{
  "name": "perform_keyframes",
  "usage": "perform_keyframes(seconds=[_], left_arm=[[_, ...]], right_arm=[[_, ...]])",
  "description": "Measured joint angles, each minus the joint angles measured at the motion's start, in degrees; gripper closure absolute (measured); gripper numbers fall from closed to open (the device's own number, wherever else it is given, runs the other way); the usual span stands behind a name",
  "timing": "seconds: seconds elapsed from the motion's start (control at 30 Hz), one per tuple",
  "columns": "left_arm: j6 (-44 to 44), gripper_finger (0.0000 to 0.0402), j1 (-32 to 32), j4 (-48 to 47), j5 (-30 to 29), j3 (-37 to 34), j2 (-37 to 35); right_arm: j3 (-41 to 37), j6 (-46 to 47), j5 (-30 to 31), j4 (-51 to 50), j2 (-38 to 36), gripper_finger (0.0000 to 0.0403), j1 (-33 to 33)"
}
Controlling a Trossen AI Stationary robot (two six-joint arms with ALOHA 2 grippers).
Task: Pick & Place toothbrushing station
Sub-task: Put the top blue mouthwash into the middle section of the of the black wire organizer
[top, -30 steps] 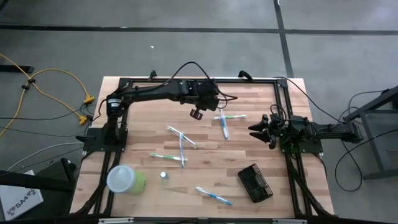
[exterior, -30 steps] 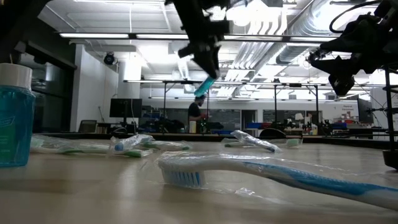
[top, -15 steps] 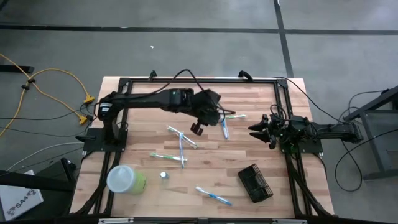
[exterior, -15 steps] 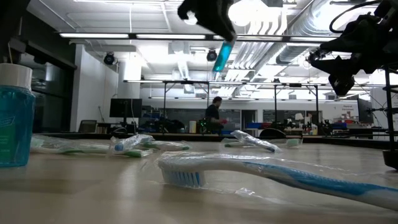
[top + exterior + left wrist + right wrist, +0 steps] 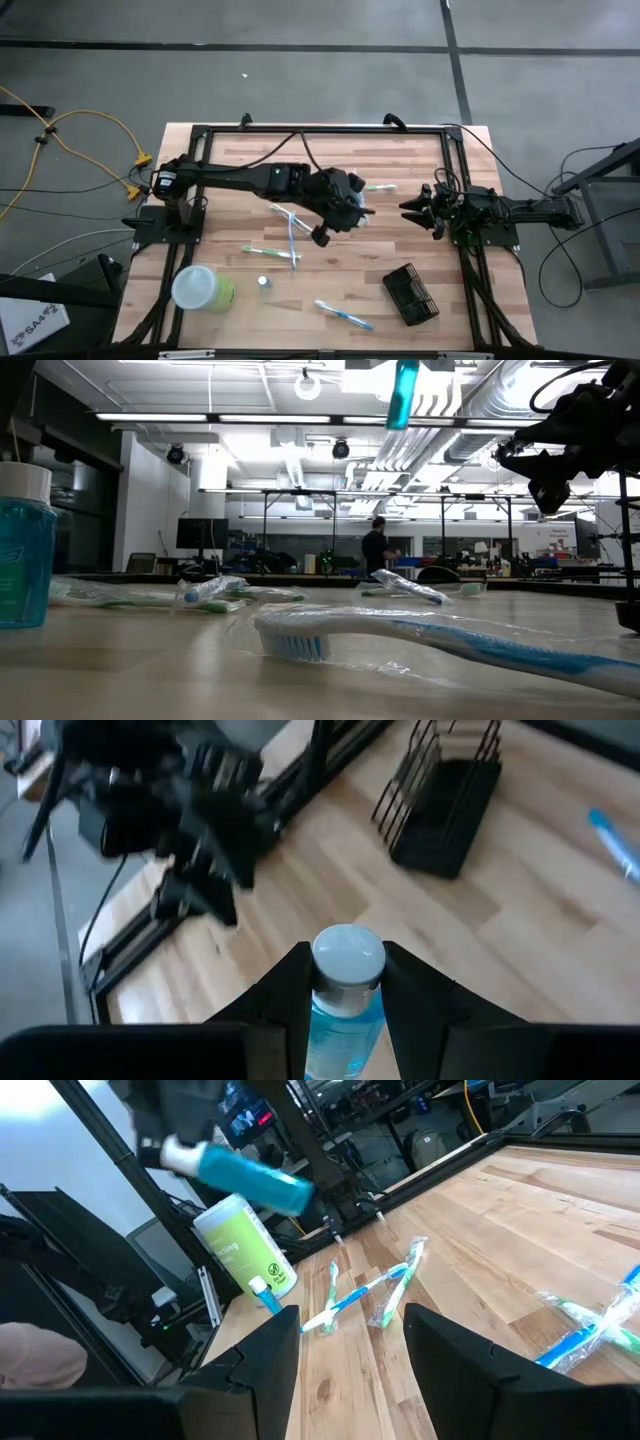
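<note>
Carrying a blue bottle [image 5: 347,965] above the table, pinching it just below its pale cap in the left gripper [image 5: 345,982]. Having swung in the last second from over the far middle of the table to over its centre [image 5: 322,236], and climbing as well, so that in the low view only the bottle's lower end is showing at the top. Heading, by the look of it, toward the station [image 5: 411,295], which is lying near the right edge, along the same long edge as the green cup [image 5: 203,288] and well apart from it. Seeing the station ahead in the left wrist view too, black wire walls up, nothing visible inside.

Meaning for the task: pick done, transport under way, placing not yet begun. Needing next, probably, more travel toward the right edge and a lowering into one compartment.

Waiting at the middle of the right edge with the right gripper [image 5: 410,209], jaws spread and gripping nothing. Leaving the wrapped toothbrushes [image 5: 292,235] scattered on the table untouched.
</note>
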Motion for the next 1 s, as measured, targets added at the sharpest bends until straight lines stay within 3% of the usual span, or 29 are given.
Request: perform_keyframes(seconds=[0.4,0.73,1.0], left_arm=[[-3.5,0.0308,-5.9,9.1,-1.1,-2.4,0.0],[-9.6,0.0308,-6.6,16.8,0.0,-4.4,2.9],[-11.9,0.0308,-6.5,17.1,-0.2,-4.4,3.0]], right_arm=[[0.0,0.0,0.0,0.0,0.0,0.0229,0.0],[0.0,0.0,0.0,0.0,0.0,0.0229,0.0],[0.0,0.0,0.0,0.2,0.0,0.0229,0.0]])
